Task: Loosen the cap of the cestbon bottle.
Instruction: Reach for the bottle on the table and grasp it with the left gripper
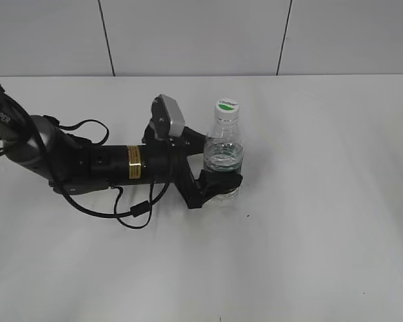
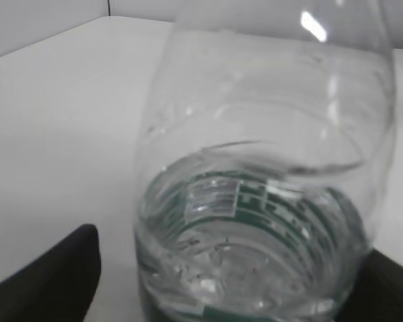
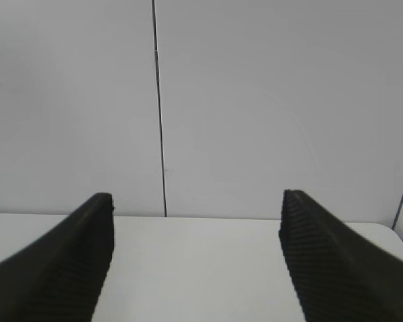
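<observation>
The cestbon bottle (image 1: 224,144) stands upright on the white table, clear with a dark green label band. Its white cap (image 1: 228,105) with a green mark is on top. My left gripper (image 1: 220,184) reaches in from the left, with its black fingers around the bottle's lower part. In the left wrist view the bottle (image 2: 262,201) fills the frame between the fingers (image 2: 228,248). A gap shows between the left finger and the bottle wall. The cap is out of that view. My right gripper (image 3: 198,201) is open and empty, facing the wall, and out of the exterior view.
The white table (image 1: 322,235) extends around the bottle on all sides. A grey panelled wall (image 1: 188,33) stands behind its far edge. The left arm's black cable (image 1: 131,218) loops onto the table below the arm.
</observation>
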Robot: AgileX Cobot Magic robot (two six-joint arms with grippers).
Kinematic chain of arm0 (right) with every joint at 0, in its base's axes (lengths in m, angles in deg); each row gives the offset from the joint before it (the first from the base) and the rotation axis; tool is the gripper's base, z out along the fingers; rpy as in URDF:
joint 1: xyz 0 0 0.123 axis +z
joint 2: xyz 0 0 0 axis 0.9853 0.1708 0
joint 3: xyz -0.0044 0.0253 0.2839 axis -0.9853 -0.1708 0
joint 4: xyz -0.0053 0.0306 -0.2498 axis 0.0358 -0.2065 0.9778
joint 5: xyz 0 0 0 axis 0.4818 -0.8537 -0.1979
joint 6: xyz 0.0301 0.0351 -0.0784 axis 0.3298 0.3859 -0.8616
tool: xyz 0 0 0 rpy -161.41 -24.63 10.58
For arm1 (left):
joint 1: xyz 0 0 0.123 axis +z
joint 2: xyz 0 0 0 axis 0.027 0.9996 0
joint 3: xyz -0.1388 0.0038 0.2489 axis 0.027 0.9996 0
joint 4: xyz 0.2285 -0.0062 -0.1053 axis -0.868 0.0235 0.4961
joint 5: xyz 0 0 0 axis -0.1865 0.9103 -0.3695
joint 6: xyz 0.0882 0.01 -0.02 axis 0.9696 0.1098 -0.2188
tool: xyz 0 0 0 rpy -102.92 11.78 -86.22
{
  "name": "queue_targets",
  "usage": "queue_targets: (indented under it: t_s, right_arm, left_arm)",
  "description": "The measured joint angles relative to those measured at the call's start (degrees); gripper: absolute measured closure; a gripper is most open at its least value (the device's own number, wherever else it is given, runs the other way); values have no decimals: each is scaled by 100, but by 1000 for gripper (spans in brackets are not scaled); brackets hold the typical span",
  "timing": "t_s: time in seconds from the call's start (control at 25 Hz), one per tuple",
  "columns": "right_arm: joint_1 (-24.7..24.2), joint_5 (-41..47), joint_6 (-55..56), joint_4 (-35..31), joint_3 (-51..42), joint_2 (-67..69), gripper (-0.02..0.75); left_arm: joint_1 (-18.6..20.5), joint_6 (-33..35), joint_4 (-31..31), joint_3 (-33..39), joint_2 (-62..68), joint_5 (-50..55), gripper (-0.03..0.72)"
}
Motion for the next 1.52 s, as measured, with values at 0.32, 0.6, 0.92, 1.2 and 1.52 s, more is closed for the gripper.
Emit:
queue_targets:
  t_s: [0.32,0.6,0.92,1.2,1.52]
  right_arm:
    - [0,0,6,0,0,0,150]
    - [0,18,6,0,7,0,150]
    - [0,2069,13,-11,1070,4,150]
    - [0,4166,13,-91,2234,4,175]
    - [0,6225,13,-91,3162,293,228]
  left_arm:
    - [-88,16,53,0,0,22,146]
    - [-95,16,49,0,0,12,276]
    - [-95,16,44,0,0,12,276]
    - [-95,16,44,0,0,8,276]
    - [-95,16,44,0,0,8,276]
